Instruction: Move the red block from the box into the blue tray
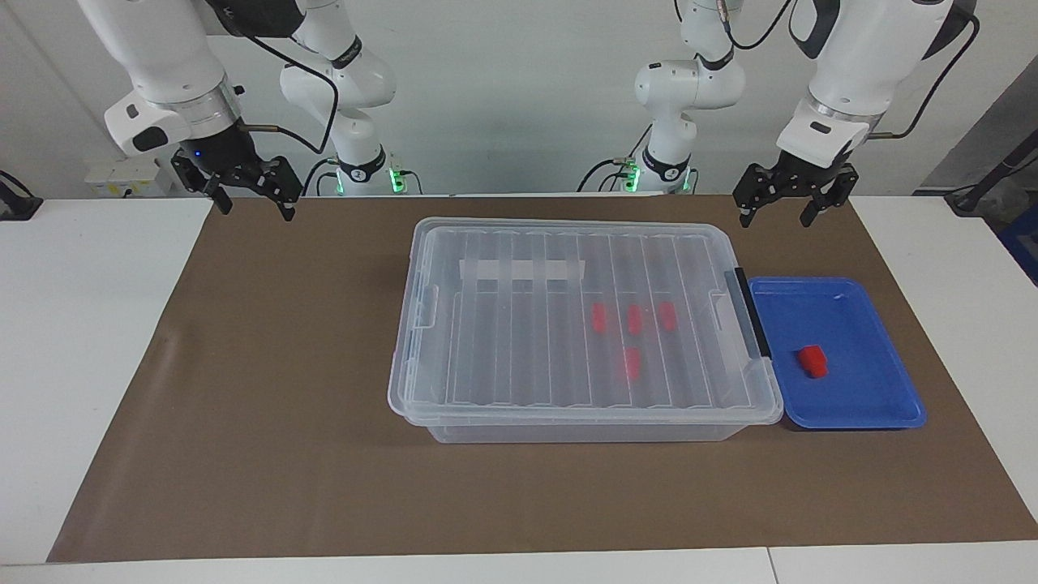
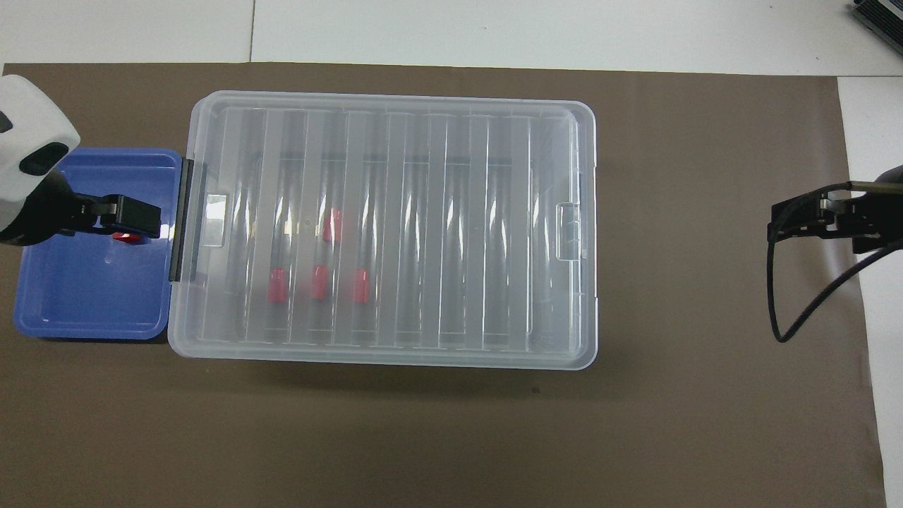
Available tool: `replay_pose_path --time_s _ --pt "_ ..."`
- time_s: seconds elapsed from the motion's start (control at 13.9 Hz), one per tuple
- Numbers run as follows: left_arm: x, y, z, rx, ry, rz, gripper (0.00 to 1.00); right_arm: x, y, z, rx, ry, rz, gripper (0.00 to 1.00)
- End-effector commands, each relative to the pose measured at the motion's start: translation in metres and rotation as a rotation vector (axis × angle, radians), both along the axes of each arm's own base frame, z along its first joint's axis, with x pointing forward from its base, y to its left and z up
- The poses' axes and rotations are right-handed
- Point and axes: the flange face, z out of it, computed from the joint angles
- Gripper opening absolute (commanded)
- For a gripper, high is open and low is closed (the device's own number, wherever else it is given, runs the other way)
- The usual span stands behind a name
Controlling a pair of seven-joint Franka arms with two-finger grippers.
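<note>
One red block [image 1: 812,361] lies in the blue tray [image 1: 859,316], which sits against the latch end of the box [image 1: 568,324] toward the left arm's end of the table. The clear lid is on the box, and several more red blocks [image 1: 633,319] show through it. My left gripper [image 1: 776,212] hangs open and empty, high over the tray. In the overhead view the left gripper [image 2: 132,217] covers part of the red block [image 2: 127,238] in the blue tray [image 2: 92,303]. My right gripper [image 1: 254,209] hangs open and empty over the mat's edge at the right arm's end of the table.
A brown mat [image 1: 284,389] covers the table under the box and tray. White tabletop [image 1: 81,341] borders it at both ends. A black latch [image 1: 750,312] on the box faces the tray. The right gripper [image 2: 811,215] trails a looping black cable [image 2: 797,310].
</note>
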Motion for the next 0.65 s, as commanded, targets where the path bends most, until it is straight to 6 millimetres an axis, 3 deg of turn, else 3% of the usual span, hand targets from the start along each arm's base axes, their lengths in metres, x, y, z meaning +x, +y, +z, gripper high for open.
replay_pose_path --time_s 0.0,0.58 --pt "-0.0047 0.0117 0.0033 0.008 0.006 0.010 1.00 -0.0006 -0.0004 0.0015 0.012 0.008 0.024 1.00" --pt "-0.0042 0.0158 0.0033 0.008 0.006 0.018 1.00 -0.0006 -0.0012 0.0001 0.012 0.011 0.021 1.00"
